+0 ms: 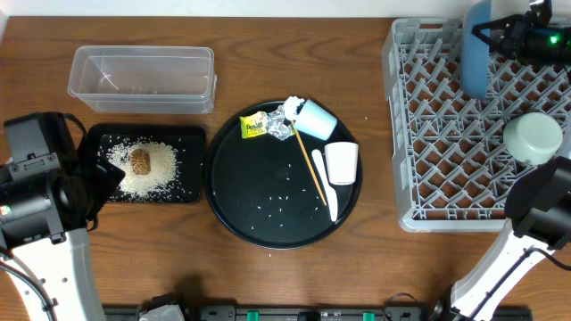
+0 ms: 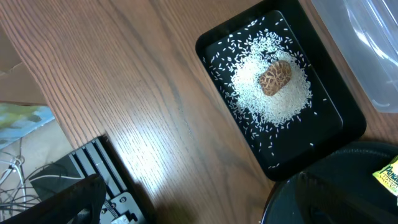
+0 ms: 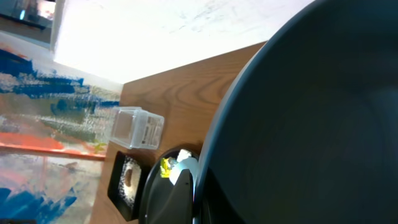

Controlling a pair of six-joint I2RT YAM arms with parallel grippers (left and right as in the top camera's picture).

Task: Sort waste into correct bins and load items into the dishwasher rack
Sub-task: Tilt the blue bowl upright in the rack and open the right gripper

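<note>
Wood, brown and with a clear grain, is the table under both my arms. At the far left stands the clear plastic rectangular tub. Just near of it lies the shallow black rectangular tray, which carries the heap of white rice grains and the brown food lump. My left claw hangs spread wide over the left end of this tray and grasps nothing.

In the middle, the large round black tray has the small yellow wrapper, the crumpled silver foil, the light blue cup on its side, the white cup, the white spoon and some loose grains.

At the right is the large square grey plastic rack. The pale mint bowl sits in it, mouth down. My right claw is clenched on the large blue plate, which stands on edge at the far side.

I think the danger is there: my pinch is only on a thin rim, so if I let go before the pegs support the plate, it may fall flat or roll against the mint bowl.

Beyond the table's left edge I see a pale wall with blue paint strokes; past its near edge, some cables.
</note>
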